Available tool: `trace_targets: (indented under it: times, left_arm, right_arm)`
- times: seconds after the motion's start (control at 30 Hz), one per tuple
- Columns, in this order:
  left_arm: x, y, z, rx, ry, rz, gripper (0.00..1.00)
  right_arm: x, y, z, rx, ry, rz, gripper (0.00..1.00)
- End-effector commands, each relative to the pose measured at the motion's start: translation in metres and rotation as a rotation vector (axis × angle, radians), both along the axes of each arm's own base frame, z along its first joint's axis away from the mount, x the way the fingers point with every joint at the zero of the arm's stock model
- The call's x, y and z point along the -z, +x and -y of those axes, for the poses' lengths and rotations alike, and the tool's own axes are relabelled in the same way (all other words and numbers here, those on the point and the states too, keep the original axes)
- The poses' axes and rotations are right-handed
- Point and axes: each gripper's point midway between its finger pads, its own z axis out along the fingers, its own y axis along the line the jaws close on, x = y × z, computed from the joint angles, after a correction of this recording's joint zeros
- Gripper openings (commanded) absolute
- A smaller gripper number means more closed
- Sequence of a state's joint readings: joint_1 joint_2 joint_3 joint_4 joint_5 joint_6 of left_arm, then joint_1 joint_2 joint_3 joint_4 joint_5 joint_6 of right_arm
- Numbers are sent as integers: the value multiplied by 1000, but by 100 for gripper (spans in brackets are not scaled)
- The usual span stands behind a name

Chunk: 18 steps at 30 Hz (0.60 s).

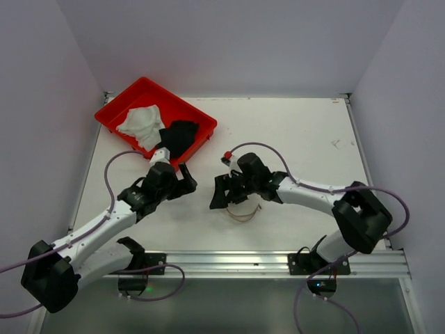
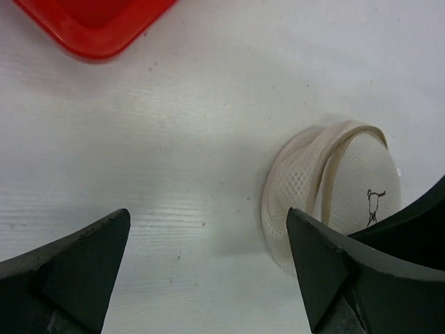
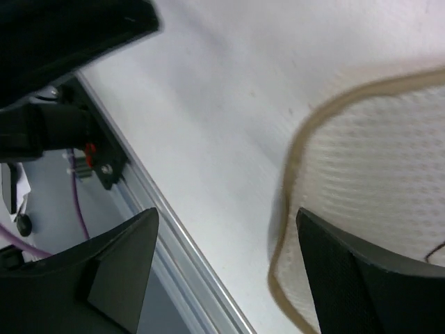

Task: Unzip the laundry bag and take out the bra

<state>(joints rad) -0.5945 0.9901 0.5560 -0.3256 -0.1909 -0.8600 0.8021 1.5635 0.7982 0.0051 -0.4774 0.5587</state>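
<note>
Hovering beside the laundry bag, left gripper wide open and empty, right gripper spread over its edge, nothing held.

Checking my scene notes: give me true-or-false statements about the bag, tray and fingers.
1. The laundry bag lies on the table, outside the red tray. True.
2. The red tray is empty. False: it holds a white cloth and a black cloth.
3. The fingers of the left gripper clamp the laundry bag. False: they are apart, with bare table between them.
4. The fingers of the right gripper are apart. True.
</note>
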Motion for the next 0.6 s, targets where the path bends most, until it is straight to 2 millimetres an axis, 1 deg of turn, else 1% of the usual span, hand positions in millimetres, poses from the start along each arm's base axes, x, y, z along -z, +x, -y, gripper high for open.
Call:
trace_targets:
  times: [0.0,0.03,0.07,0.1,0.13,0.17,0.2,0.23,0.27,0.3,0.33,0.37,0.4,0.43,0.47,0.5,0.53,0.57]
  left_arm:
    - [-46,18,-13,-33,50,96,99]
    - [-52,21,-16,-37,58,107,100]
    - [-66,26,-17,-47,63,129,100]
    - [-73,30,-18,-44,76,144,100]
    - [-80,34,-21,-52,82,156,100]
    - [-92,39,-23,-48,93,175,100]
    - [-98,42,-25,-53,98,184,100]
    - [-103,47,-32,-73,107,190,100]
    - [-112,52,-35,-66,115,206,100]
    - [-116,55,-40,-71,118,211,100]
    - [-119,60,-53,-105,126,209,100]
    - [-125,61,-58,-95,131,214,100]
    - [-127,65,-76,-139,137,212,100]
    - [-130,66,-84,-149,141,212,100]
    - [-138,62,-90,-137,139,221,100]
    - [-142,62,-107,-179,143,226,100]
    - [-144,58,-114,-188,148,220,100]
    - [-158,53,-119,-185,148,255,100]
  right_arm:
    - [-73,24,1,37,24,177,84]
    - [-75,27,9,58,-24,193,88]
    - [-95,37,8,80,-16,236,91]
    - [-108,41,12,100,-20,271,94]
    - [-108,49,25,139,-85,306,96]
    - [-124,64,32,196,-96,350,98]
    - [-133,75,45,247,-120,383,99]
    - [-135,91,69,330,-167,383,99]
    - [-145,106,85,400,-185,407,99]
    - [-150,115,101,450,-189,405,99]
    - [-163,130,133,552,-186,415,99]
    - [-166,135,152,608,-195,423,99]
    - [-170,138,171,661,-203,424,99]
    - [-186,141,206,763,-195,450,99]
    - [-194,140,223,814,-193,462,99]
    - [-200,138,242,870,-192,471,99]
    - [-204,135,274,962,-213,469,99]
    - [-223,122,286,1003,-189,517,99]
